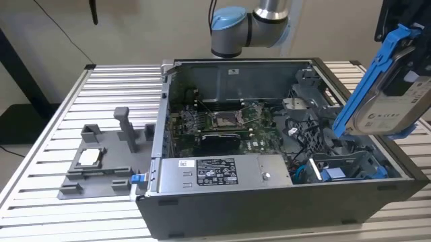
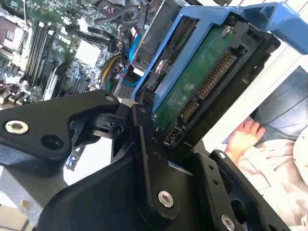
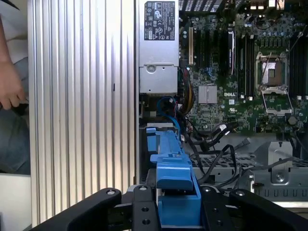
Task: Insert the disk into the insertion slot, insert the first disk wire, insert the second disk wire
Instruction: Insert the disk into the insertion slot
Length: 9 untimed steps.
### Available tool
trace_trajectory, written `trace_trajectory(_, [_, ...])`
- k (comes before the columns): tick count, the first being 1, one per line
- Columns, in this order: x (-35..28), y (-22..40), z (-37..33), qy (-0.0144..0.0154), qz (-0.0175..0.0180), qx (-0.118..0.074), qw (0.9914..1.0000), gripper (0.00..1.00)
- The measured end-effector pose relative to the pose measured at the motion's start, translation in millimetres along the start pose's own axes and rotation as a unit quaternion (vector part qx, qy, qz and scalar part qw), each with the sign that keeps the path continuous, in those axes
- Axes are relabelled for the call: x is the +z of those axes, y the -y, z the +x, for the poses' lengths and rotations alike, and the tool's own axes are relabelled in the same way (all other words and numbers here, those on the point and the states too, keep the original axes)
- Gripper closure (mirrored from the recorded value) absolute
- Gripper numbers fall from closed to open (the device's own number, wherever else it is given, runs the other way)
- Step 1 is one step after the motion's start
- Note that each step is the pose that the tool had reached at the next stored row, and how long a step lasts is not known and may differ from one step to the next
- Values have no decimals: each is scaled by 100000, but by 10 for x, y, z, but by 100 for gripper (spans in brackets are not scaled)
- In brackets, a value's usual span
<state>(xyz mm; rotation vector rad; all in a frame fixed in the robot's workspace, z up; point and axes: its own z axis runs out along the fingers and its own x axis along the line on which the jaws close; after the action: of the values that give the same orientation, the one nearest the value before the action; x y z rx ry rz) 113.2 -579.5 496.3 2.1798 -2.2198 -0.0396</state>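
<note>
Exterior view: disk [image 1: 387,101] hangs tilted above PC case [image 1: 269,212] at the exterior view's right, over the slot [image 1: 350,160], not in it. Second wrist view: jaws clamped on disk, circuit side & connectors showing. First wrist view: disk's blue edge betw. jaws, motherboard [image 3: 240,110] & power supply [image 3: 156,77] beyond.

The disk [image 1: 389,101] showed smooth silver-grey metal under a white paper label inside a glossy blue plastic frame, the hand [image 3: 177,204] was matt black, the insertion slot [image 1: 350,162] dull grey sheet metal with blue plastic fittings, and the tabletop [image 1: 60,101] pale, ribbed, satin metal.
</note>
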Motion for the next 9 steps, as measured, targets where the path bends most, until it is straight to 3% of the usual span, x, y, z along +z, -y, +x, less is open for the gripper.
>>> trace_trajectory(9, [114, 5, 0, -68, 174, 0, 100000, 67])
